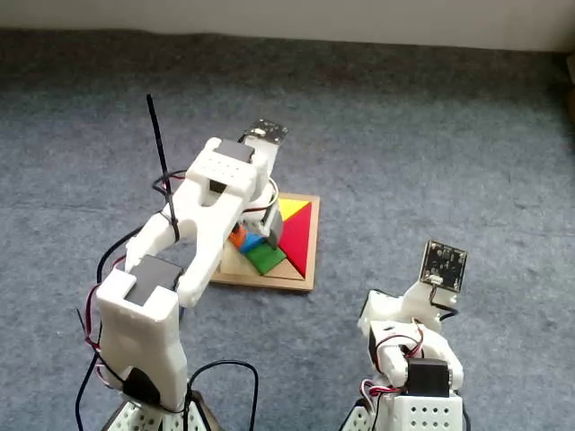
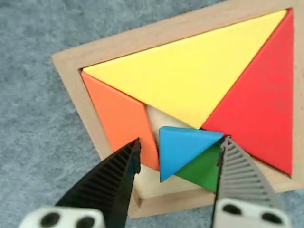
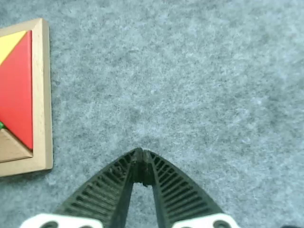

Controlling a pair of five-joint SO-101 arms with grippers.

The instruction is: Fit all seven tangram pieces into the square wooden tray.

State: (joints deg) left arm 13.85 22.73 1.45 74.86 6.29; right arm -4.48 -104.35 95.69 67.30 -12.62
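Jaws wide, your left gripper [image 2: 180, 141] straddles the blue triangle [image 2: 179, 151] against the green piece [image 2: 203, 170] in the wooden tray [image 2: 71, 64]; your right gripper [image 3: 142, 156] sits closed over carpet [image 3: 190, 71] beside it.

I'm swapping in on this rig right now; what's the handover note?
Left gripper open, straddling the blue triangle over the tray. Right gripper shut, over the carpet beside the tray.
Seated: yellow triangle, red triangle, orange piece. Blue triangle lies tilted across the green piece, not seated.
To do: seat the blue triangle; bare wood shows beside it.
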